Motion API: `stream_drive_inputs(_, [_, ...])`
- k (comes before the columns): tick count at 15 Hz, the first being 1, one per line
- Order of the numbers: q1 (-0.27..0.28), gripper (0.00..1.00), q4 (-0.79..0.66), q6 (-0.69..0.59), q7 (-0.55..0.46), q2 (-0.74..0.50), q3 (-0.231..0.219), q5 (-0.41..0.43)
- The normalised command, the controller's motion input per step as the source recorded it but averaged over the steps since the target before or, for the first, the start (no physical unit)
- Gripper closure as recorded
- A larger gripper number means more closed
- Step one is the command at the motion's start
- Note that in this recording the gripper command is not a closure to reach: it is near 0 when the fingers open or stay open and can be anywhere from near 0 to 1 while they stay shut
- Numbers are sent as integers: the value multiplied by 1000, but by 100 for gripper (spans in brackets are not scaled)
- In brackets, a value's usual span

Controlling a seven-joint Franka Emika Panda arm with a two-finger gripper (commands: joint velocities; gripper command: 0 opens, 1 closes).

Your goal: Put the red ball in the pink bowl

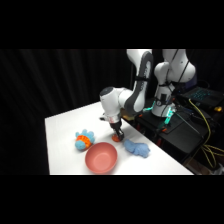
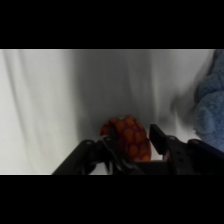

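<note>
We have the gripper (image 2: 131,145) low on the table (image 1: 65,130), its fingers (image 2: 159,137) on either side of the red ball (image 2: 127,135) to grasp it; whether they grip, we cannot tell; the pink bowl (image 1: 101,157) waits nearby.

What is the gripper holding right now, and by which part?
The red ball sits between the gripper's fingers, one on each side; whether they actually grip it cannot be told.
</note>
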Motion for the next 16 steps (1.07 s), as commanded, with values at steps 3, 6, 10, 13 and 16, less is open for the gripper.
stream_drive_inputs(3, [-14,97,-46,50,-69,-139,-11,60])
stream_drive_inputs(6, [64,15,-123,-50,59,-326,-85,-51])
stream_drive_inputs(10, [187,15,-88,-339,213,-567,-164,-299])
stream_drive_inputs(13, [176,15,254,-538,177,-289,-33,-322])
stream_drive_inputs(16, [138,15,494,-480,84,120,77,-226])
